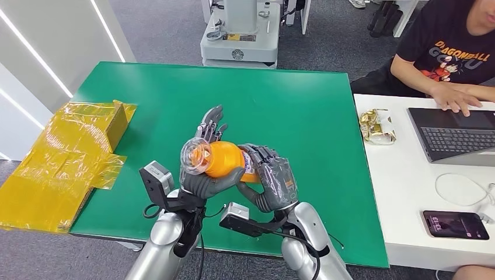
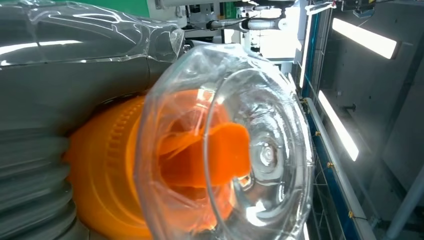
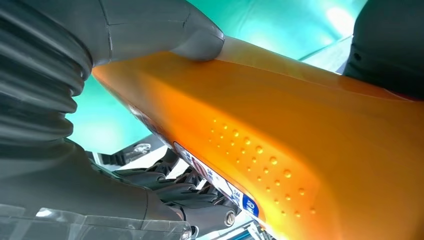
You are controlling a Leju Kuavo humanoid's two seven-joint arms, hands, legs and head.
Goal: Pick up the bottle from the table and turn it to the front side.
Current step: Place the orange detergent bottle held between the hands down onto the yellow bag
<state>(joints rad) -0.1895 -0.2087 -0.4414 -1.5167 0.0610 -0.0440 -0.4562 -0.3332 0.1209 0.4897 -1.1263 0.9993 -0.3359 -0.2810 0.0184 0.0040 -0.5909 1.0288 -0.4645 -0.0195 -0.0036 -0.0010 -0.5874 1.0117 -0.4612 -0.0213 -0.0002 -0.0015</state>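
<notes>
An orange bottle with a clear domed cap lies on its side in the air above the green table, cap toward my left. My left hand is open around its cap end, thumb under the body and fingers spread behind it. My right hand grips its base end, fingers wrapped over the top. In the left wrist view the clear cap sits close over the orange nozzle. The right wrist view looks along the orange body, with a label edge and my thumb pressed on it.
A crumpled yellow plastic-wrapped box lies at the table's left edge. A white desk adjoins on the right with a snack packet, a laptop and a phone; a person sits typing there. A robot base stands beyond.
</notes>
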